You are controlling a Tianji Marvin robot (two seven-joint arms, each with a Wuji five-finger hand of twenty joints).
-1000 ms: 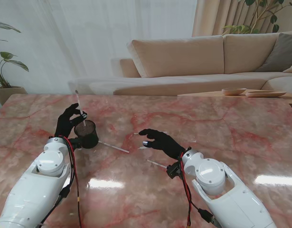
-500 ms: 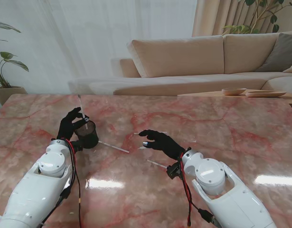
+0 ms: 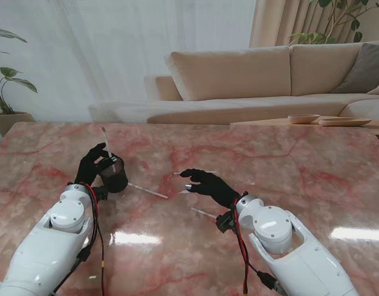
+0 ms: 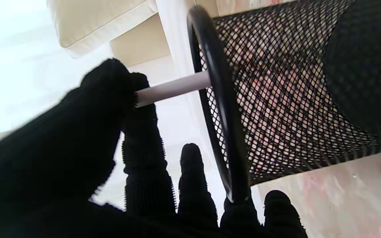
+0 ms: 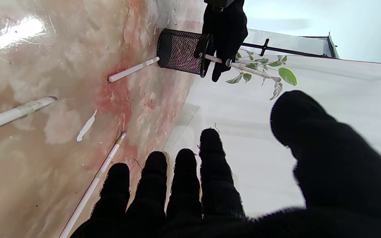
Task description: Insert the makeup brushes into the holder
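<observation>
Looking over the marble table (image 3: 288, 154) first: left arm (image 3: 50, 237) & right arm (image 3: 288, 246) both up from my near corners. Black mesh holder (image 3: 114, 174) sits upright on the left side; left hand (image 3: 92, 165) right beside it, pinching a white brush (image 3: 106, 143) w/ its lower end poked past the rim (image 4: 222, 109). Right hand (image 3: 204, 184) hovers mid-table, fingers spread, holding nothing. Loose brushes on the table: one (image 3: 147, 190) just right of the holder, another (image 3: 204, 213) near the right wrist. Risks, imo: fingers touch the rim, so pulling away could tip the light holder; letting go early may let the tilted brush lever back out.
</observation>
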